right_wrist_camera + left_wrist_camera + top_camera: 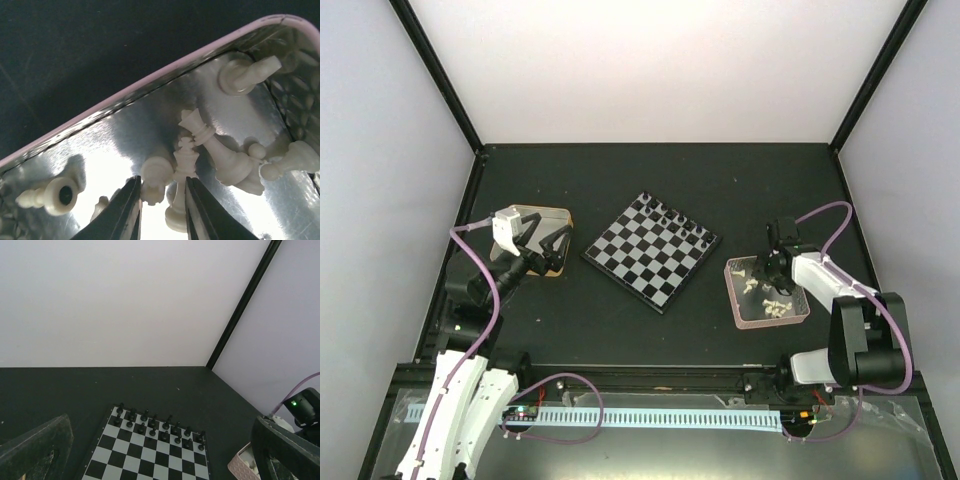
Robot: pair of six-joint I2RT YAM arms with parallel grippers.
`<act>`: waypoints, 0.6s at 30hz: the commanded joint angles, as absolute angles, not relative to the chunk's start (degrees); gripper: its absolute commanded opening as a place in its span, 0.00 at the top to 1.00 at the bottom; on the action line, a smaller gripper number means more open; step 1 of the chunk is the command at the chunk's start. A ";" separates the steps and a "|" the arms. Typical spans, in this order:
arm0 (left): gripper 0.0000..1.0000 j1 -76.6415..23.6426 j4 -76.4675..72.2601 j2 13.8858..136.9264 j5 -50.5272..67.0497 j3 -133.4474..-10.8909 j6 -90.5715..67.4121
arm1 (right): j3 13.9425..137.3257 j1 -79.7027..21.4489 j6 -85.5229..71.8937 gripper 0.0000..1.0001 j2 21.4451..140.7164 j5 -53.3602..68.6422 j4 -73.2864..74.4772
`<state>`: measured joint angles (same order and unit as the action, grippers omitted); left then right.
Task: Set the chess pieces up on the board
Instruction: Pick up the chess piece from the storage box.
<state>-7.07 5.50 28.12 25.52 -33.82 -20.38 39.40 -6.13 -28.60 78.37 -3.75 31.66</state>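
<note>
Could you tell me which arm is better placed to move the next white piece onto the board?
Right: the right gripper is down in the pink tray, jaws either side of a white piece. The left gripper hangs open by the tan tray.

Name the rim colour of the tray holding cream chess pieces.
Pink; shiny rectangular tray, best seen in right wrist view.

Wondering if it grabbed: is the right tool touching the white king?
Cannot tell. Right wrist view: king lies between fingers of the right tool, no clear gap or contact.
</note>
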 commanded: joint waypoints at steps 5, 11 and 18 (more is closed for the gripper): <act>0.01 -6.68 3.83 27.69 24.21 -33.73 -20.44 | 41.59 -6.57 -26.52 0.78 81.12 -7.87 29.40; 0.01 -6.62 3.81 27.86 23.57 -33.58 -20.61 | 43.16 -7.11 -26.06 0.76 80.43 -9.64 31.10; 0.01 -6.65 3.77 28.13 23.43 -33.46 -20.74 | 43.74 -7.37 -25.58 0.82 82.09 -9.07 30.71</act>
